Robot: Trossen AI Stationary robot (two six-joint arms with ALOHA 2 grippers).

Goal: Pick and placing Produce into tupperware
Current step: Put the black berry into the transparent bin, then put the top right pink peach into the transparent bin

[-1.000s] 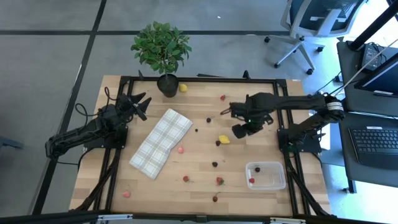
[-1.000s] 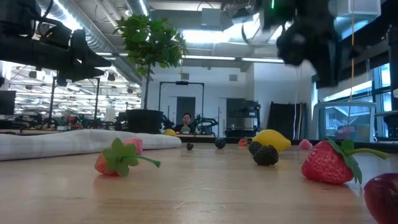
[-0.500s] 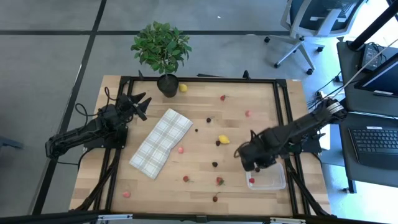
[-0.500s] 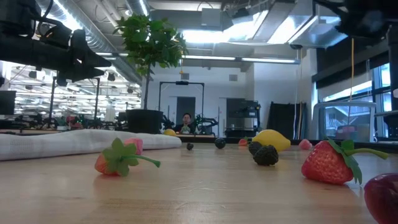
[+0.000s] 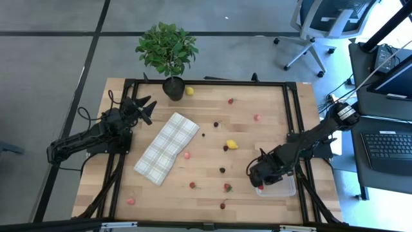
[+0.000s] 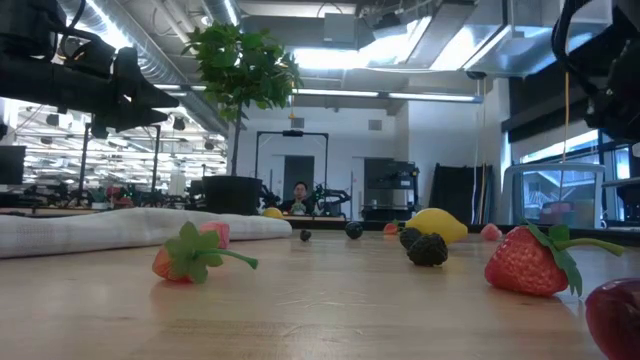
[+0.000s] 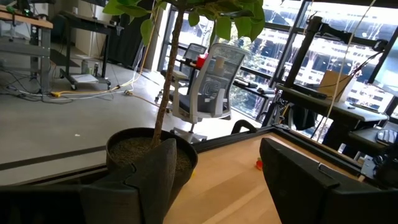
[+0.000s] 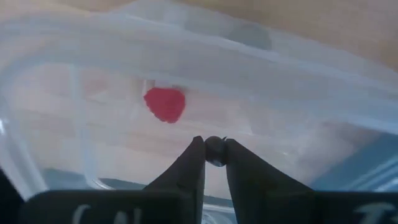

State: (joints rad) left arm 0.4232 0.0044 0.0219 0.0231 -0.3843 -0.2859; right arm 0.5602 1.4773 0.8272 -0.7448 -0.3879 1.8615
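Observation:
The clear tub [image 5: 280, 185] stands near the table's near right corner, with a red piece [image 8: 165, 104] inside. My right gripper [image 5: 260, 175] hangs over the tub's left end, shut on a tiny dark berry [image 8: 214, 151]. Loose produce lies over the table: a yellow lemon [image 5: 232, 144], dark berries [image 5: 222, 170] and strawberries [image 5: 226, 187]. In the low view a strawberry [image 6: 527, 262] and a blackberry [image 6: 428, 249] rest on the wood. My left gripper [image 5: 145, 109] waits open and empty at the far left, beside the potted plant [image 5: 167, 51]. My right gripper pinches the dark berry [image 8: 214, 151] between its two fingertips [image 8: 194, 163], right at their free ends. The fingers point down toward the tub's inside. The berry is lifted clear, above the tub's floor.
A white-and-grey plaid cloth [image 5: 166, 147] lies left of the middle. The plant's pot [image 7: 149, 149] stands close in front of my left gripper. More small pieces lie toward the far edge [image 5: 230, 100] and the near edge [image 5: 131, 200].
My right gripper has gone from the middle of the table toward the near edge and the tub, and now hangs over the tub's left end, pointing down. In the low view it has passed out of the upper middle to the right.

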